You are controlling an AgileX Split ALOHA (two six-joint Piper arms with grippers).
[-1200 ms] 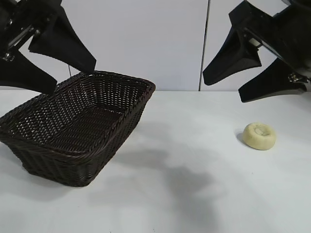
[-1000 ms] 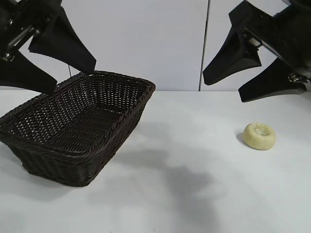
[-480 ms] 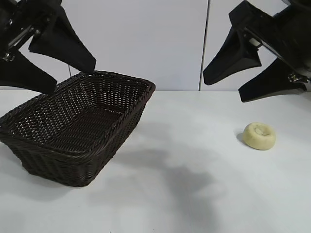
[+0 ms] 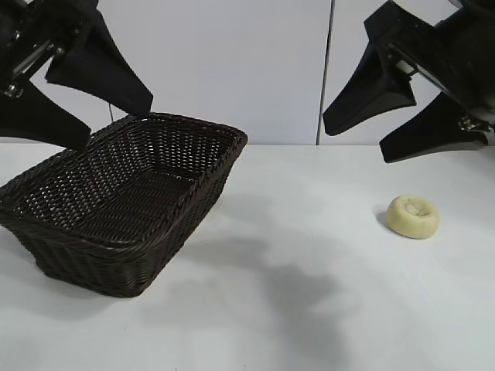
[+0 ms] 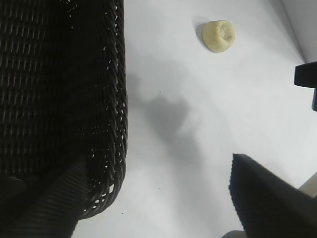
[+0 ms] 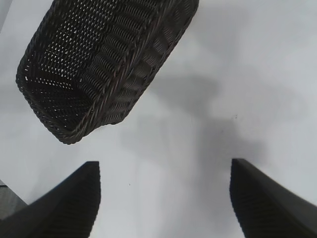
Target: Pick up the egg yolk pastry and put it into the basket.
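Note:
The egg yolk pastry (image 4: 413, 216), a small pale-yellow puck with a dimple, lies on the white table at the right; it also shows in the left wrist view (image 5: 221, 35). The dark brown wicker basket (image 4: 116, 197) stands empty at the left, and shows in the left wrist view (image 5: 59, 99) and the right wrist view (image 6: 104, 64). My left gripper (image 4: 116, 127) hangs open high above the basket's far left side. My right gripper (image 4: 352, 143) hangs open high above the table, up and left of the pastry. Both are empty.
The white tabletop (image 4: 294, 294) runs between basket and pastry, with arm shadows on it. A pale wall with a vertical seam (image 4: 326, 69) stands behind the table.

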